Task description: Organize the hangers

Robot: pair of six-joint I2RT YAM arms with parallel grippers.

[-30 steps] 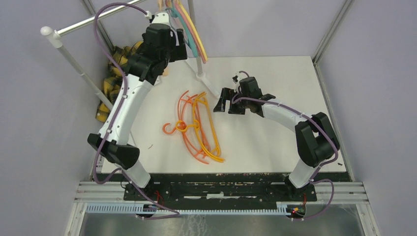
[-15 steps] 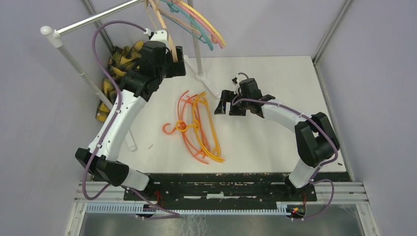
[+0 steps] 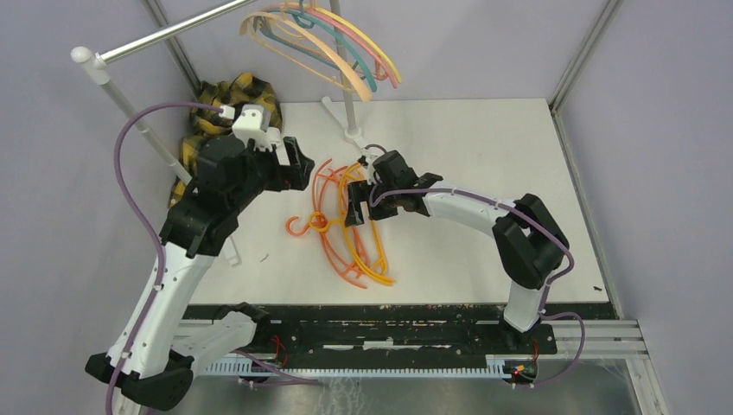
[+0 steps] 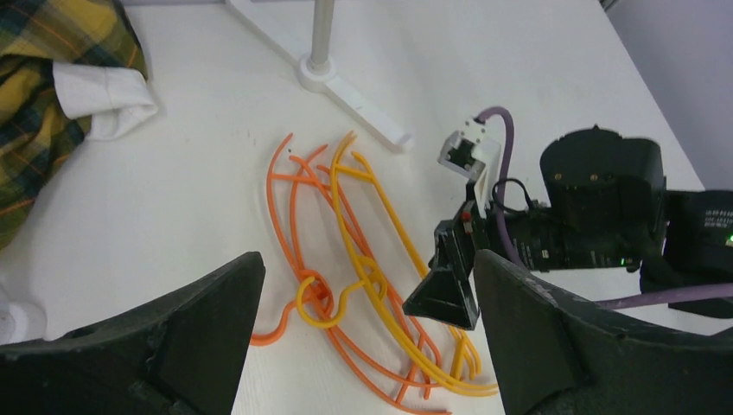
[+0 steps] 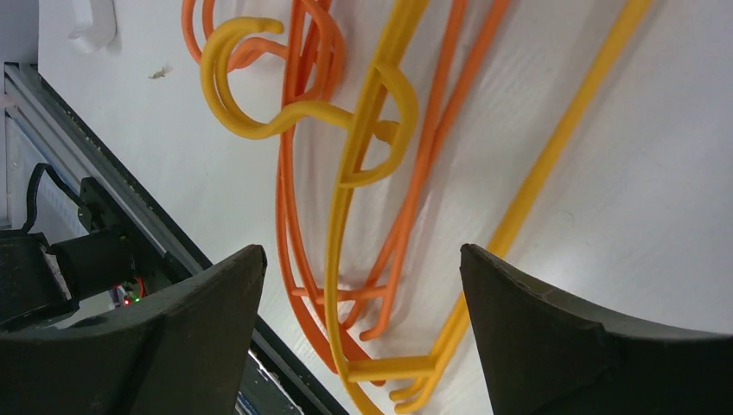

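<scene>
Several orange and yellow hangers (image 3: 346, 226) lie tangled on the white table (image 3: 484, 156). Several more hangers (image 3: 333, 43), peach, teal, pink and yellow, hang from the rack bar (image 3: 164, 33) at the back. My right gripper (image 3: 361, 210) is open just above the right side of the pile. In the right wrist view the gripper (image 5: 363, 337) is open over a yellow hanger (image 5: 367, 156) and orange hangers (image 5: 298, 173). My left gripper (image 3: 298, 164) is open and empty, above the table left of the pile. The left wrist view shows this gripper (image 4: 367, 346), the pile (image 4: 346, 259) and the right gripper (image 4: 449, 290).
A yellow-black plaid cloth (image 3: 226, 97) lies at the back left, also in the left wrist view (image 4: 52, 95). The rack's upright pole and white foot (image 3: 350, 130) stand just behind the pile. A slanted white pole (image 3: 130, 112) runs along the left edge.
My left arm has come down from the rack bar, leaving the hangers hanging and spread there. My right gripper has moved left, over the pile.
</scene>
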